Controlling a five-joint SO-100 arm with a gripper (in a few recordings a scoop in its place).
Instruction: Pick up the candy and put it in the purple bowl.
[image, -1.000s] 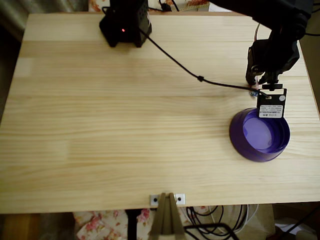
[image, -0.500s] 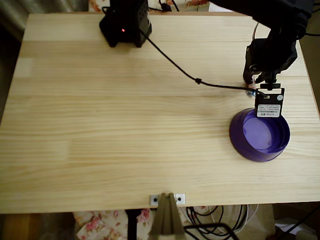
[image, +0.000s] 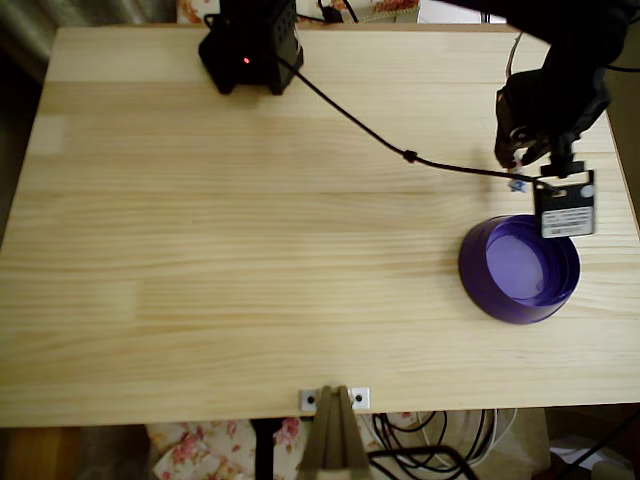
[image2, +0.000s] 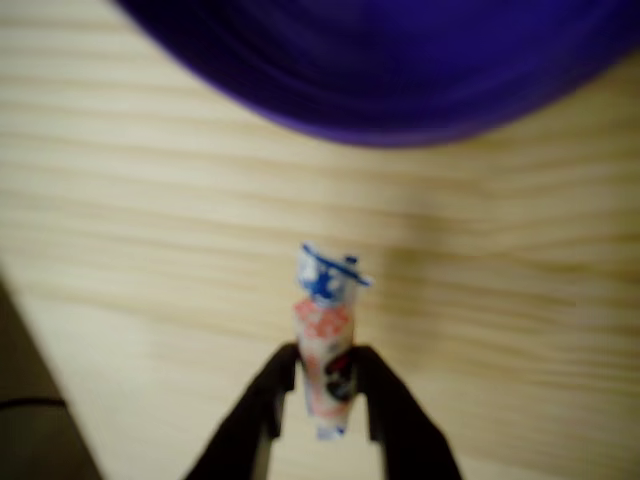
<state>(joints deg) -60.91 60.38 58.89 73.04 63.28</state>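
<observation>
- Candy (image2: 325, 345) sits pinched between your gripper (image2: 325, 395) fingers in the wrist view, held by its lower half with the red-and-white body and one twisted blue end poking out above the tips
- Your gripper is closed down to the width of the wrapper, with both dark fingers (image2: 262, 405) pressed against its sides; that narrow hold is why the sweet stands upright instead of drooping
- Whether the candy is already clear of the wooden surface (image: 250, 250) you cannot judge for certain: the wrist view is blurred, though the grain looks a little way behind it
- From overhead, a small blue-and-pink speck of the candy (image: 517, 184) shows at the gripper (image: 522, 172), just beyond the far rim of the purple bowl (image: 519, 268), near it but not over it
- The bowl fills the top of the wrist view as a dark violet arc (image2: 400, 70), so it lies straight ahead of your fingertips; a short carry forward should bring the sweet above its hollow
- A white labelled tag (image: 566, 212) on the arm overhangs the bowl's rim from overhead, hiding part of the edge, so judge your clearance from the wrist view instead
- A black cable (image: 350, 118) runs across the surface from the black box (image: 250, 50) to the arm, passing close to your gripper; it looks slack and seems unlikely to snag
- Grip looks thin on a slippery wrapper, so move gently and open only once the bowl's floor lies beneath the candy
</observation>
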